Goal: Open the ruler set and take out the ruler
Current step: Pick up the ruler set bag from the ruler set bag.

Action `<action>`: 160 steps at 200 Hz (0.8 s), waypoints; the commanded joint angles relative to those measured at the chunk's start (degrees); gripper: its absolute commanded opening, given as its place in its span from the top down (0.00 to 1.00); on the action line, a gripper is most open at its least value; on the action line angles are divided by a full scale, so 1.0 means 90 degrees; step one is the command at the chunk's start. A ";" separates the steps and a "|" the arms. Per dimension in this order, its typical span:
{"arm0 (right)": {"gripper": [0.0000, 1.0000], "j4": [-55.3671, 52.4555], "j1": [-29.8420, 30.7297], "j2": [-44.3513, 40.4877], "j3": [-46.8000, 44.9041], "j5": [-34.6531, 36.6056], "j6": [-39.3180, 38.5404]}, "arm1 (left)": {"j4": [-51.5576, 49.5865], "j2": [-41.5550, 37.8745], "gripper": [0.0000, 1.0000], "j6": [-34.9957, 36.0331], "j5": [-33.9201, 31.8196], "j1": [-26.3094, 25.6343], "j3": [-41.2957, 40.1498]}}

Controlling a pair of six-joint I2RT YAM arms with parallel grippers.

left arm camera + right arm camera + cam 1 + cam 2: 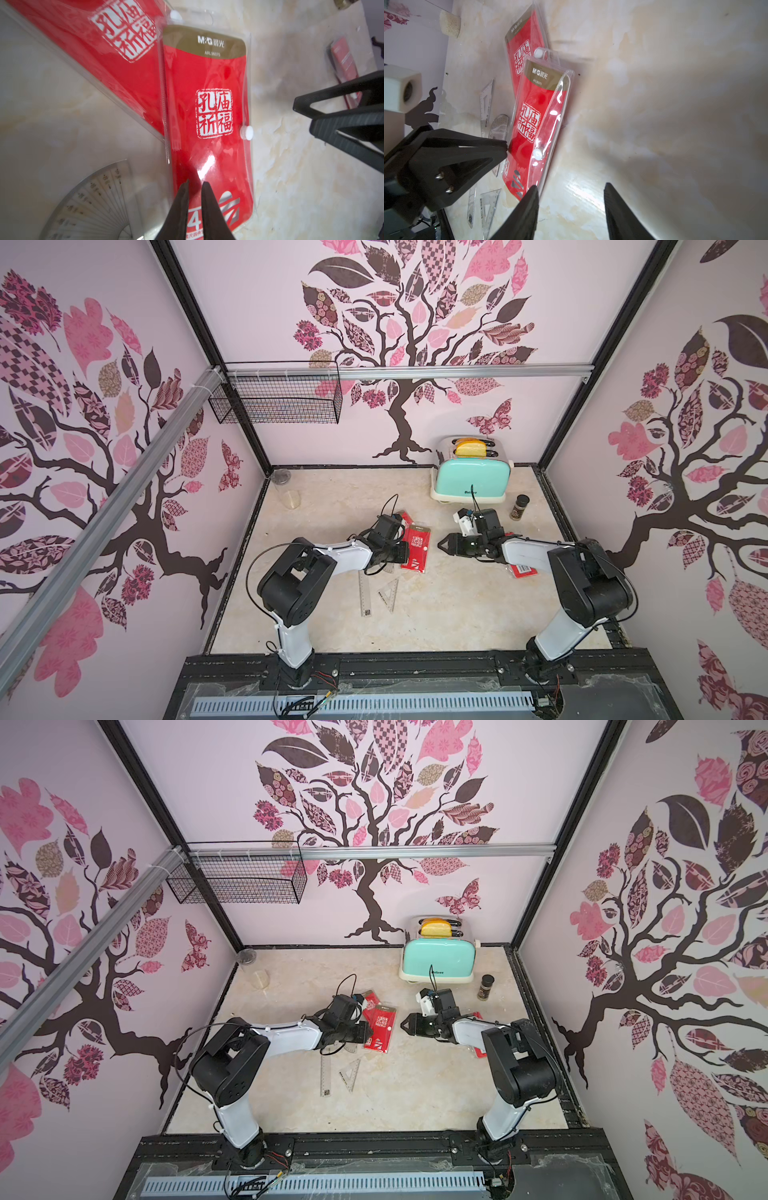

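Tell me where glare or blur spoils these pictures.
Left wrist view: white glare on the top ruler pouch, protractor blurred. Right wrist view: glare streaks on the pouch's clear flap, sheen on the table. Both top views: even light, no glare.

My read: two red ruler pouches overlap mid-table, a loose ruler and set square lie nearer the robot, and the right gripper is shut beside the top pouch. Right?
No: the right gripper is open, its fingers spread wide in the right wrist view, beside the top pouch. The pouch under it, the loose ruler and the set square are as you said.
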 commanded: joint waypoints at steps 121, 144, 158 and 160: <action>0.62 0.0780 0.0354 0.1050 0.0619 -0.0519 0.0289 | 0.0200 0.0596 0.93 0.0030 0.0264 -0.0030 0.0379; 0.72 0.0773 0.0354 0.1113 0.0641 -0.0596 0.0280 | 0.0210 0.0620 0.94 0.0021 0.0289 -0.0029 0.0403; 0.76 0.0753 0.0355 0.1137 0.0661 -0.0622 0.0261 | 0.0229 0.0646 0.94 0.0025 0.0317 -0.0030 0.0408; 0.77 0.0751 0.0354 0.1138 0.0654 -0.0618 0.0260 | 0.0230 0.0647 0.94 0.0024 0.0318 -0.0027 0.0413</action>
